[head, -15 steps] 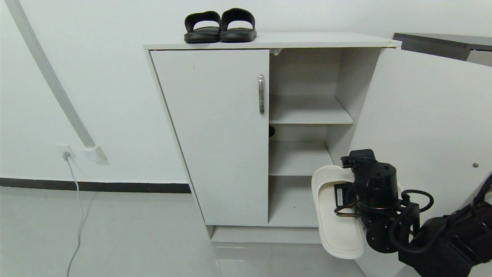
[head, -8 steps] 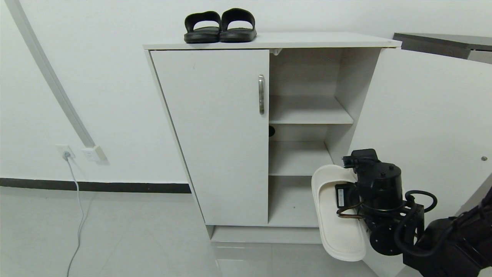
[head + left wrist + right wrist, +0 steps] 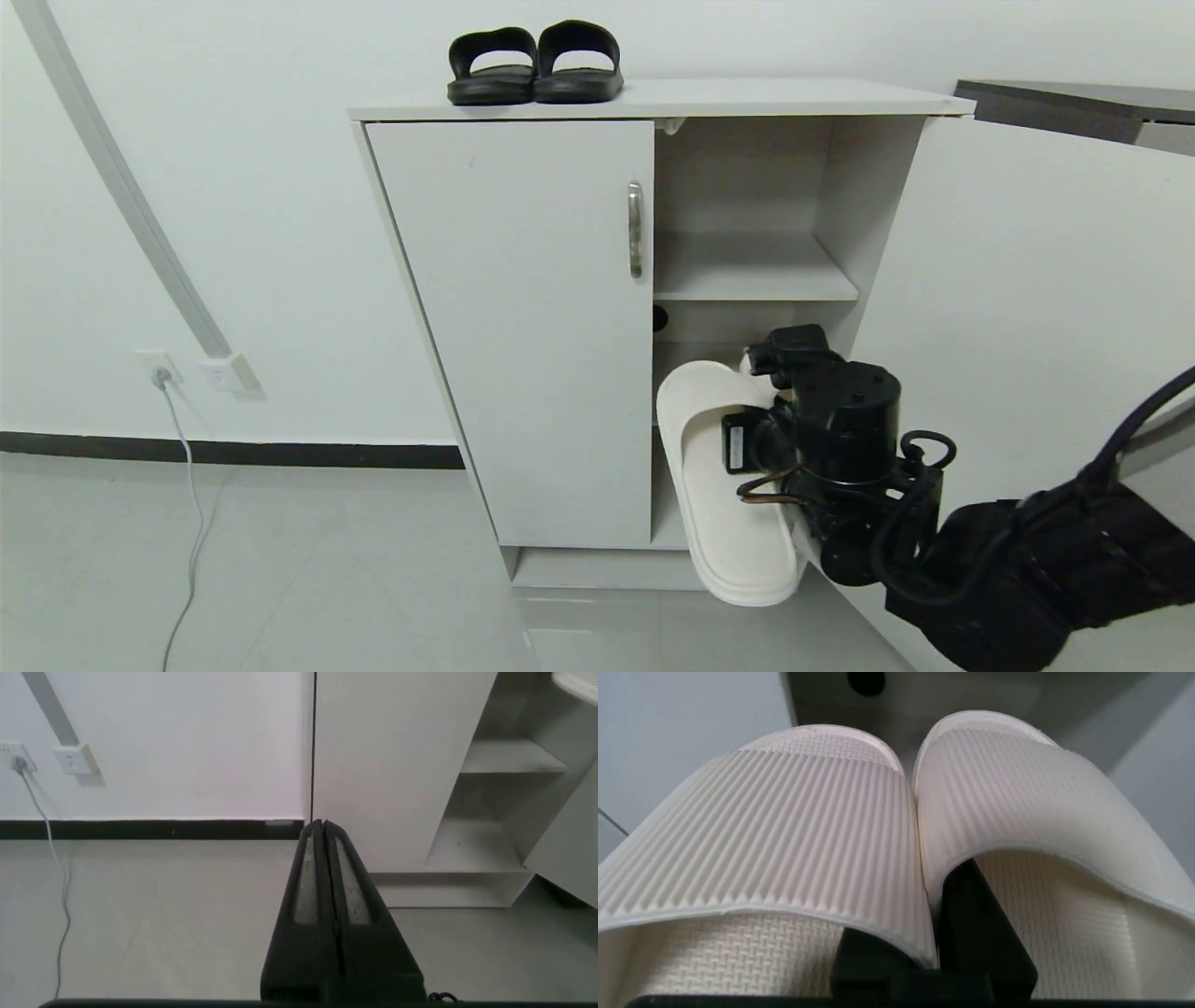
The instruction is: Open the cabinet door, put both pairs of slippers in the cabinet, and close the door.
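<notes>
A pair of black slippers (image 3: 534,63) rests on top of the white cabinet (image 3: 644,95). The cabinet's right door (image 3: 1027,308) stands open; its left door (image 3: 523,327) is shut. My right gripper (image 3: 761,448) is shut on a pair of white slippers (image 3: 724,485), held roughly flat in front of the open lower shelves. In the right wrist view the white slippers (image 3: 906,821) sit side by side with the gripper's fingers (image 3: 980,924) pinching their inner straps. My left gripper (image 3: 322,873) is shut, low over the floor, pointing at the cabinet's base (image 3: 448,896).
Three shelves (image 3: 747,271) show inside the open half. A wall socket with a grey cable (image 3: 182,448) lies to the left. A dark counter edge (image 3: 1074,98) is behind the open door. Tiled floor (image 3: 280,579) spreads in front.
My right gripper has carried the white slippers left and slightly up, from beside the open door to in front of the cabinet's lower opening.
</notes>
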Tool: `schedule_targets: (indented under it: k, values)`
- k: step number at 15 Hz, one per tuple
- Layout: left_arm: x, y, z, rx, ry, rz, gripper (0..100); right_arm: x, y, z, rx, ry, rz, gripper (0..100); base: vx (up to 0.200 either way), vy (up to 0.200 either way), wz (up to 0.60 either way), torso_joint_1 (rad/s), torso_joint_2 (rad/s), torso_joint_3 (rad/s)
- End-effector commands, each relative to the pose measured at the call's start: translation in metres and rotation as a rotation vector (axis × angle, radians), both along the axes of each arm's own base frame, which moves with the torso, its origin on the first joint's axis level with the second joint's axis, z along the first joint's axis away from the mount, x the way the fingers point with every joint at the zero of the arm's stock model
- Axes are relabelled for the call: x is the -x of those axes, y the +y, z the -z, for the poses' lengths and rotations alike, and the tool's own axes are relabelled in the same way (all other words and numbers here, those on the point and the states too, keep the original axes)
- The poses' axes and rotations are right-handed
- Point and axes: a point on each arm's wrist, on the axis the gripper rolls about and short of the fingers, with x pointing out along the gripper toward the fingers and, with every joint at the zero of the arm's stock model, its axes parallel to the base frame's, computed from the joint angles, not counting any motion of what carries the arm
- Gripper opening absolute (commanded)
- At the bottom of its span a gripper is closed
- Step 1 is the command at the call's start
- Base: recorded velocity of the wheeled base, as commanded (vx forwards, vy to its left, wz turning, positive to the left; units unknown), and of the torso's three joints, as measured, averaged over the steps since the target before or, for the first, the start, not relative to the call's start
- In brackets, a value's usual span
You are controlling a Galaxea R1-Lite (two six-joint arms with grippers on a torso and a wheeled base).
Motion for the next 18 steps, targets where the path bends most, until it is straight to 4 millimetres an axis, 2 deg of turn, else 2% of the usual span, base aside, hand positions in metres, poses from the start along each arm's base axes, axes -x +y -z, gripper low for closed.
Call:
schedule_targets:
  k: [1,5,10,14,18]
  values:
    - [0.000,0.000,0.000,0.000,0.002,-0.001,0,-0.025,0.017,0.026,0.024,0.028,0.013,0,0.000,0.000,0.00,0.000,0.00,0.000]
    - [0.000,0.000,0.000,0.000,0.002,-0.001,0,-0.044,0.011,0.047,0.001,0.061,0.063,0,0.000,0.000,0.00,0.000,0.00,0.000]
    - [0.000,0.000,0.000,0.000,0.002,-0.001,0,-0.048,0.008,0.053,0.008,0.073,0.076,0,0.000,-0.200,0.00,0.001,0.00,0.001]
    - [0.000,0.000,0.000,0.003,0.002,-0.003,0,-0.046,0.017,0.062,0.012,0.076,0.053,0,0.000,0.000,0.00,0.000,0.00,0.000]
    - [0.000,0.000,0.000,0.008,0.002,-0.003,0,-0.054,0.023,0.075,0.017,0.083,0.057,0,0.000,0.000,0.00,0.000,0.00,0.000]
